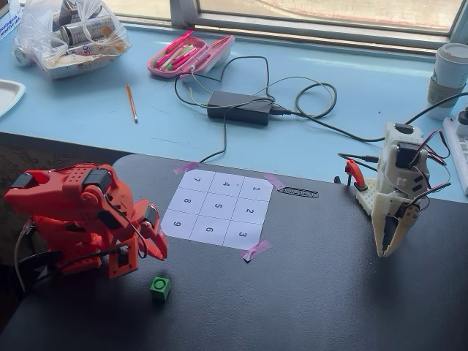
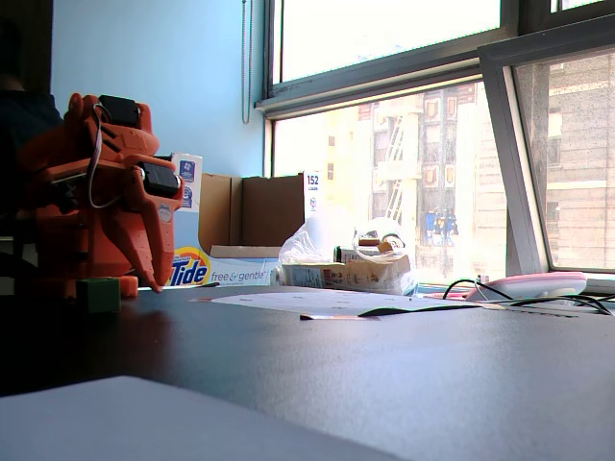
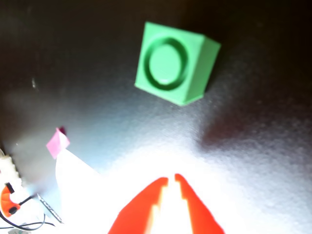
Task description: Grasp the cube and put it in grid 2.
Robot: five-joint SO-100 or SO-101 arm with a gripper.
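Observation:
The green cube (image 1: 160, 287) with a dark ring on its top face sits on the black table, in front of the paper grid. It also shows in the wrist view (image 3: 175, 63) and in a fixed view (image 2: 99, 293). Grid 2 (image 1: 248, 211) is the middle cell of the sheet's right column, between cells 1 and 3, and is empty. My orange gripper (image 1: 161, 254) hangs just above and behind the cube, apart from it. In the wrist view the gripper (image 3: 171, 178) has its red tips nearly touching and holds nothing. It also shows, pointing down, in a fixed view (image 2: 154, 281).
A white second arm (image 1: 395, 205) stands at the table's right, its gripper pointing down. Pink tape (image 1: 255, 251) holds the sheet's corners. Behind the black table are a power adapter (image 1: 239, 107) with cables, a pink pencil case (image 1: 190, 55), a pencil (image 1: 131, 102) and a plastic bag (image 1: 69, 36).

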